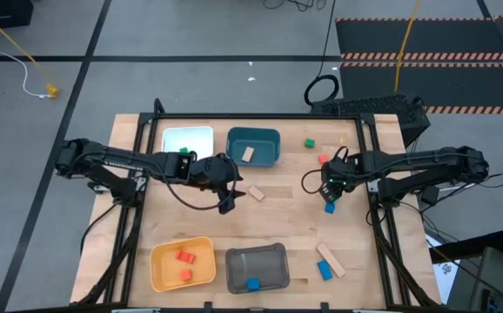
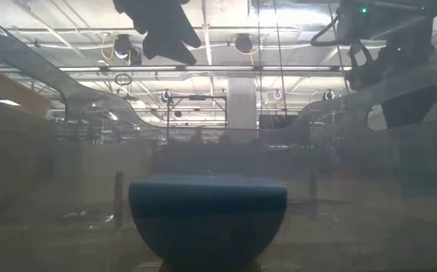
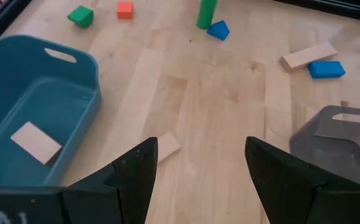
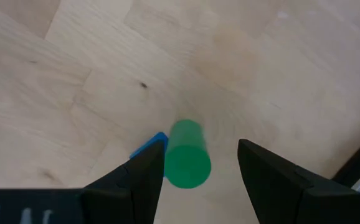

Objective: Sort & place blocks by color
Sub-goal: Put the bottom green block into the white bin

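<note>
We see the right gripper (image 4: 195,165), jaws apart, poised over the green cylinder (image 4: 187,154). The left gripper (image 3: 195,168), jaws apart, hovers near a tan block (image 3: 165,146). Next, we judge, the right one must descend and close.

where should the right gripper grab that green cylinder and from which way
Grip the green cylinder across its round sides, coming straight down from above. It stands upright between the right gripper's open fingers, a blue block close beside it, so closing there should clear that block.

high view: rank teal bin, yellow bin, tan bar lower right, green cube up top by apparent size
1. yellow bin, largest.
2. teal bin.
3. tan bar, lower right.
4. green cube, smallest.
</note>
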`<state>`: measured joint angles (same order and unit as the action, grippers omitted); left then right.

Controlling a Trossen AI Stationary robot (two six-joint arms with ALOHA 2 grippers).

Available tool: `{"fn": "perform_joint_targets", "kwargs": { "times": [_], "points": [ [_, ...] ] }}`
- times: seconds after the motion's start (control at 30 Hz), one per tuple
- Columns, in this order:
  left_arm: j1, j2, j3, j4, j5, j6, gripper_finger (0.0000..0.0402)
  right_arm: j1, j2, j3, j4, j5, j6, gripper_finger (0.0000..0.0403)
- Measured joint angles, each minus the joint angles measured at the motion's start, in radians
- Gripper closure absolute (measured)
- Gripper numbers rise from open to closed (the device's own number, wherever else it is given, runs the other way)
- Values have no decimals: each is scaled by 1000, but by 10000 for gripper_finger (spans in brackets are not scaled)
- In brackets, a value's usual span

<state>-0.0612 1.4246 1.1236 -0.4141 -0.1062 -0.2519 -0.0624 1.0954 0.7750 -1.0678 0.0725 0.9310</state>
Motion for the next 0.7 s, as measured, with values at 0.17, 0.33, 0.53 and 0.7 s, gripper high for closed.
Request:
{"fn": "perform_joint_targets", "kwargs": {
  "times": [0.17,0.33,0.53,0.7],
  "points": [
    [2,0,0,-1,0,6,158,0,0,0,1,-1,25,208],
    [0,0,0,-10,0,6,158,44,14,0,3,1,71,208],
    [0,0,0,-10,1,12,158,107,57,0,14,2,109,208],
    [0,0,0,-10,2,12,158,125,89,0,28,10,114,208]
  ]
}}
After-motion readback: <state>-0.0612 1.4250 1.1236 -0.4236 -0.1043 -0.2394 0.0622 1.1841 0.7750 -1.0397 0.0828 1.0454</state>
